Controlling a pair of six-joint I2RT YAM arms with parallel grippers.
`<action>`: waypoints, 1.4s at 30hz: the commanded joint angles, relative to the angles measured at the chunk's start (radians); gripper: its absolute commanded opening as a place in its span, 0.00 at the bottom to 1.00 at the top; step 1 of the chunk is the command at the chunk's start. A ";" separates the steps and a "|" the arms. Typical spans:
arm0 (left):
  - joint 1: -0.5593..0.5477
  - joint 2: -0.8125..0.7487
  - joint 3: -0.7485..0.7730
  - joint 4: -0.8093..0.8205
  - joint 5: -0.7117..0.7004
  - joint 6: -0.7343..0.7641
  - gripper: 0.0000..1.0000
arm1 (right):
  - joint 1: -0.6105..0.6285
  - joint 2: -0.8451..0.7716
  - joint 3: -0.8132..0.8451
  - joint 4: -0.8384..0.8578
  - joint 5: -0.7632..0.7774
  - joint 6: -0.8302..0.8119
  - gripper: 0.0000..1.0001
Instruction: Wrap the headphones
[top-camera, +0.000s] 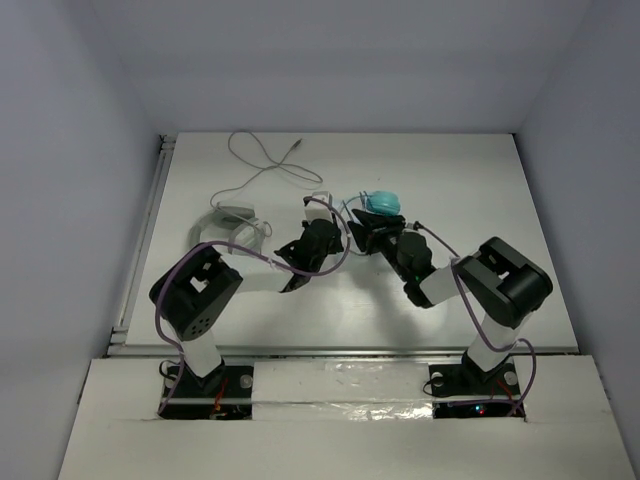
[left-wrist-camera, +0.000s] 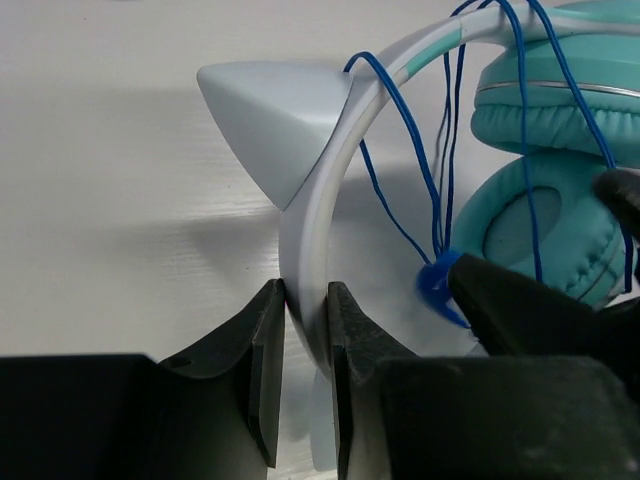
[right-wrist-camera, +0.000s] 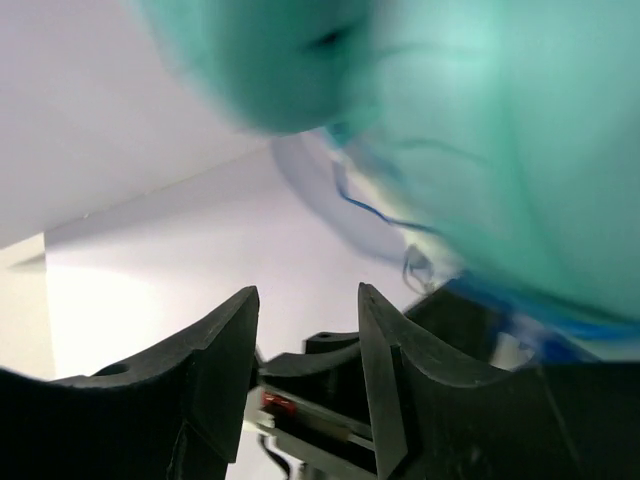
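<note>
The headphones are at mid-table, between the arms. The left fingers pinch the white headband; a shallow hold might let it twist free. The right fingers stand spread and empty, so the loose blue cable loops may unwind.

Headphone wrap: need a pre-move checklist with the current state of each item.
1. Left gripper clamped on white headband: ok.
2. Right gripper open, nothing between its fingers: ok.
3. Blue cable looped over headband and teal ear cup: ok.
4. Loops snug: not ok, several strands look slack.
5. Plug end secured: cannot tell.
6. White coiled item apart from headphones: ok.
</note>
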 joint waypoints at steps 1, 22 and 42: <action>-0.035 -0.018 0.058 -0.015 0.189 -0.034 0.00 | -0.020 -0.036 0.085 0.001 -0.055 -0.056 0.50; 0.027 -0.118 0.187 -0.222 0.334 -0.056 0.00 | -0.038 -0.704 0.154 -0.716 0.149 -0.616 0.00; 0.159 -0.015 0.246 -0.245 0.367 -0.019 0.00 | -0.038 -1.348 0.234 -1.481 0.438 -1.167 0.44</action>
